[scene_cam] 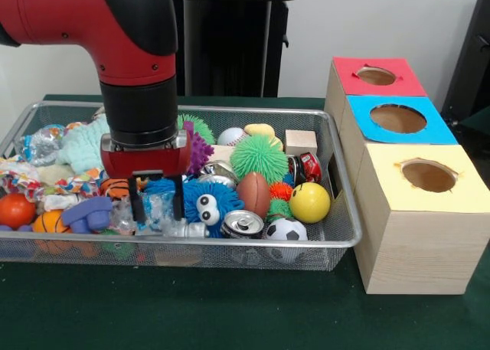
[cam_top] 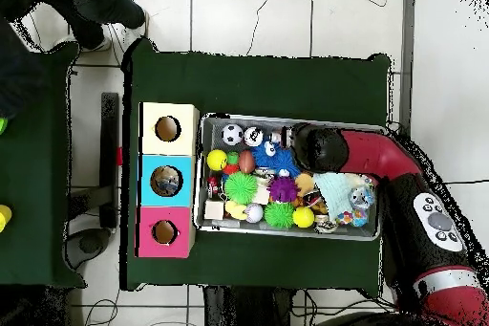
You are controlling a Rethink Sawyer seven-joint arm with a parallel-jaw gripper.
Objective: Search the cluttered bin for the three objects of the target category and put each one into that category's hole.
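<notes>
My gripper (scene_cam: 158, 204) is down inside the wire bin (scene_cam: 346, 241), near its front edge and left of centre. Its fingers (scene_cam: 138, 206) stand apart, open, on either side of a clear crumpled plastic piece (scene_cam: 157, 208). Just right of it lie a blue fuzzy toy with eyes (scene_cam: 210, 204) and a soda can (scene_cam: 243, 224). Further right sit a brown football (scene_cam: 253, 194), a soccer ball (scene_cam: 286, 231) and a yellow ball (scene_cam: 309, 202). The wooden box has a red hole (scene_cam: 375, 76), a blue hole (scene_cam: 398, 119) and a yellow hole (scene_cam: 429, 175). In the overhead view the arm (cam_top: 323, 147) hides the gripper.
Further back in the bin are a green spiky ball (scene_cam: 259, 157), a purple spiky ball (scene_cam: 199, 147), a baseball (scene_cam: 231, 136), a wooden block (scene_cam: 300, 142) and a red soda can (scene_cam: 309, 166). Orange balls (scene_cam: 15, 210) and a purple toy (scene_cam: 88, 214) crowd the left end.
</notes>
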